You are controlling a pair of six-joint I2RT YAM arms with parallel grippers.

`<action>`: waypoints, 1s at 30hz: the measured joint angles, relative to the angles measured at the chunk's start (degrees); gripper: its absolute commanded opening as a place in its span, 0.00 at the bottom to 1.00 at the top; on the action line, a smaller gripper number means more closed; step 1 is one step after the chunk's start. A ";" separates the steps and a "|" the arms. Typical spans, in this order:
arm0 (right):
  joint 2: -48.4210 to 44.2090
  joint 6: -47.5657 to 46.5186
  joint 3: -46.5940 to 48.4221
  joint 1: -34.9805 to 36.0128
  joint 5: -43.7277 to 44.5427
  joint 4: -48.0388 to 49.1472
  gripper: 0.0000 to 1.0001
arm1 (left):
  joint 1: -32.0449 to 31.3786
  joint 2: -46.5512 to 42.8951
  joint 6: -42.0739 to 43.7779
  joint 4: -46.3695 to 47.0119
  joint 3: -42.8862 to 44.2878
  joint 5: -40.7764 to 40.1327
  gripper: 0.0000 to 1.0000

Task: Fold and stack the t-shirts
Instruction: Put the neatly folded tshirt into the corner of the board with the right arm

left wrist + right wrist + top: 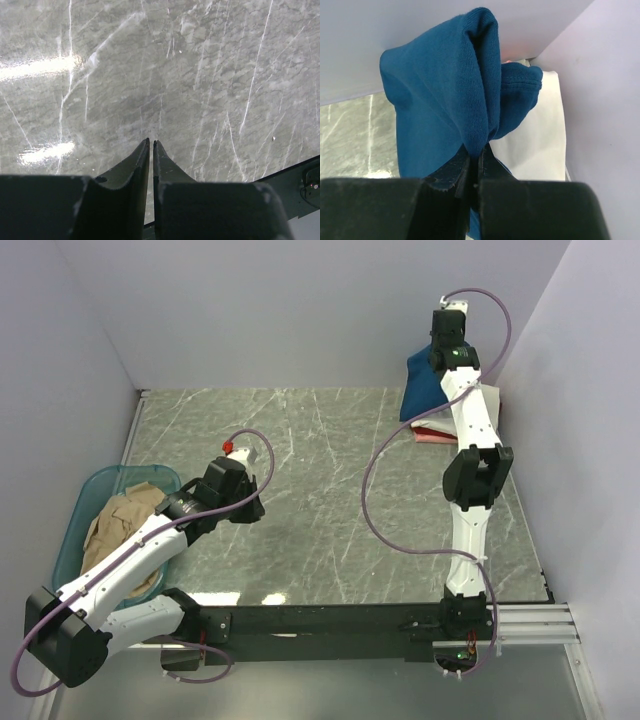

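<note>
1. The right gripper [475,156] has its jaws pinched on a bunched fold of the blue tee [435,100]. It holds the fold up at the far right corner of the table [330,490], close to the walls.
2. The blue tee hangs from that grip over a cream tee [540,145] lying in the same corner. The edge of a pinkish-red tee [437,436] shows below it on the near side.
3. The left gripper [151,146] hovers over bare table toward the left edge. Its jaws are almost pressed together, with only a slit between them, and they hold nothing.
4. A tan tee [118,525] lies crumpled in the teal tub [70,540] at the left edge, toward the near corner.
</note>
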 measured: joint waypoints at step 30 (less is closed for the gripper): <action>-0.52 1.97 -9.77 -8.24 -0.15 3.65 0.00 | 0.04 1.27 -0.02 0.00 -0.09 0.44 0.13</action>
